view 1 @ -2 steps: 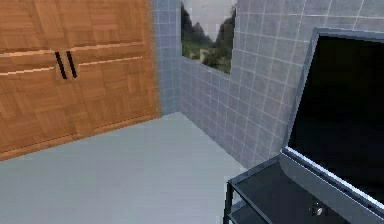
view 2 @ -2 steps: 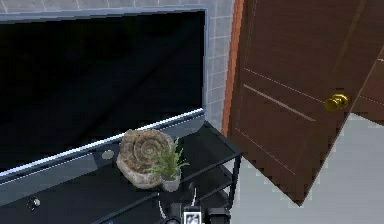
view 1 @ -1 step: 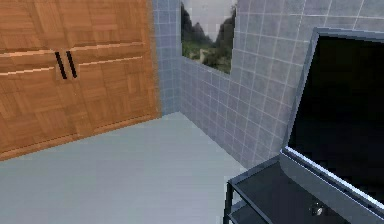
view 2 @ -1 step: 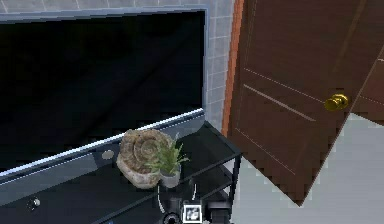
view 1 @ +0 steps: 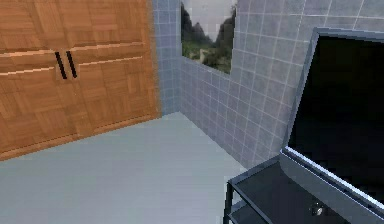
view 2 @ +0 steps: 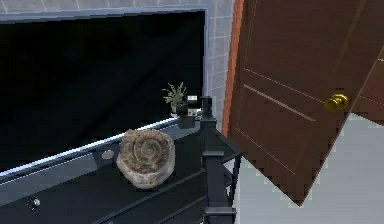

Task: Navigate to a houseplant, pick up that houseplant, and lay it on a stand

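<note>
We log one houseplant [view 2: 177, 97], upper centre of the frame, at the end effector [view 2: 185, 112] by the dark stand [view 2: 85, 196], presumably positioned for laying down; grip and finger state we cannot tell.

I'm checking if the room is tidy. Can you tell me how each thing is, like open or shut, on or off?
Television, screen dark.
Wardrobe doors, shut.
Brown door, standing open.
Houseplant, upright in its pot.
Spiral ornament, resting on the stand.
Gripper, by the plant; cannot tell whether it holds anything.
</note>
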Available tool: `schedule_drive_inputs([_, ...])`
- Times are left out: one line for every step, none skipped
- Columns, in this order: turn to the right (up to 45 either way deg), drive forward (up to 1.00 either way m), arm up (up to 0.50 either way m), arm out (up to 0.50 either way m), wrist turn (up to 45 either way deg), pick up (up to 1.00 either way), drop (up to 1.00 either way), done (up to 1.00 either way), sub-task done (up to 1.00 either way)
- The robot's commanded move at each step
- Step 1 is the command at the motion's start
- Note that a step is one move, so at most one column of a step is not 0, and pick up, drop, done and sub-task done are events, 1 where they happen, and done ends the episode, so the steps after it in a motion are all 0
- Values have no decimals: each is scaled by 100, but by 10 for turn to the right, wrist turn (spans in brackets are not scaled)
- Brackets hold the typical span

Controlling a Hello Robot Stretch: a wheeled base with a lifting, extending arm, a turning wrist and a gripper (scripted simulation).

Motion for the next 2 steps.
schedule_drive_inputs([0,0,0,0,-450,0,0,0,0])
schedule_drive_inputs([0,0,0,0,-420,0,0,0,0])
